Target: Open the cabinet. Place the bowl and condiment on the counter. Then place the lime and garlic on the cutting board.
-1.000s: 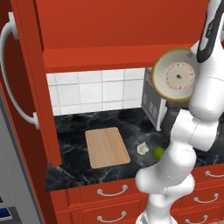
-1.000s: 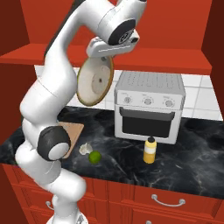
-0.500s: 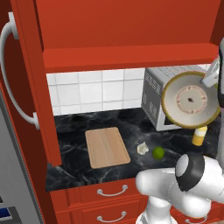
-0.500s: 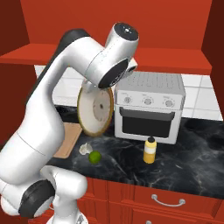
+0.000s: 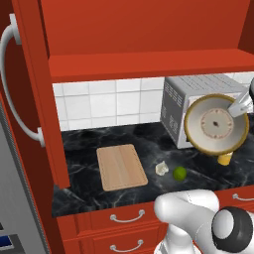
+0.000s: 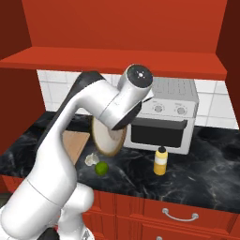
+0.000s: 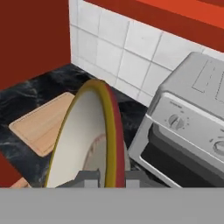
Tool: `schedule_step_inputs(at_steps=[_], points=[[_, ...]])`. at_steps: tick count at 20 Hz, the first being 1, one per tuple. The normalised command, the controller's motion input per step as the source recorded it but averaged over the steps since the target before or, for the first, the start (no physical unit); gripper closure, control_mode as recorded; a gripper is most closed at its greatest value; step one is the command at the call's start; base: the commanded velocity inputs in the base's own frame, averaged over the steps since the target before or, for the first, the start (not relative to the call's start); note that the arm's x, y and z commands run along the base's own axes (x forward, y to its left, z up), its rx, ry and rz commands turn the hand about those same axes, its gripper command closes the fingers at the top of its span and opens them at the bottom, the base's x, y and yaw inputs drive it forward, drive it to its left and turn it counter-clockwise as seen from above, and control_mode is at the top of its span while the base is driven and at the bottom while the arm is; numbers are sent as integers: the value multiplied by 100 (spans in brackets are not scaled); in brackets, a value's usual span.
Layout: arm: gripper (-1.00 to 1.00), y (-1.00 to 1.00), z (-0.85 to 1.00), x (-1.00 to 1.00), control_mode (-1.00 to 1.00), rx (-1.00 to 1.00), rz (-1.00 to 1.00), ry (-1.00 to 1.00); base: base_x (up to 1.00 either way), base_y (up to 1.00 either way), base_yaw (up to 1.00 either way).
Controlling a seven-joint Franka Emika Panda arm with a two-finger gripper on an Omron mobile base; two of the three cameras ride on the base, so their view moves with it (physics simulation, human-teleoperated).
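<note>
We see the claw (image 7: 105,177) clamped on the rim of the bowl (image 5: 216,124), held on edge above the worktop (image 5: 84,163) in front of the toaster oven (image 6: 166,115). Below it lie the garlic (image 5: 161,168) and lime (image 5: 179,173), close together, with the condiment (image 6: 161,161) upright near the oven. Left, the cutting board (image 5: 120,166) lies bare beside the open cabinet (image 5: 34,94) door.

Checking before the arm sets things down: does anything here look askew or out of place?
The bowl hangs on edge in the gripper, above the counter. Nothing else stands out.
</note>
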Motion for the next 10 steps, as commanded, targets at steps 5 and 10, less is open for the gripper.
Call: schedule_step_inputs(at_steps=[5,10], points=[[100,-54,-23,0,-100,12,-17,0,0,0,0],[100,-61,-29,0,-100,20,-18,2,0,0,0]])
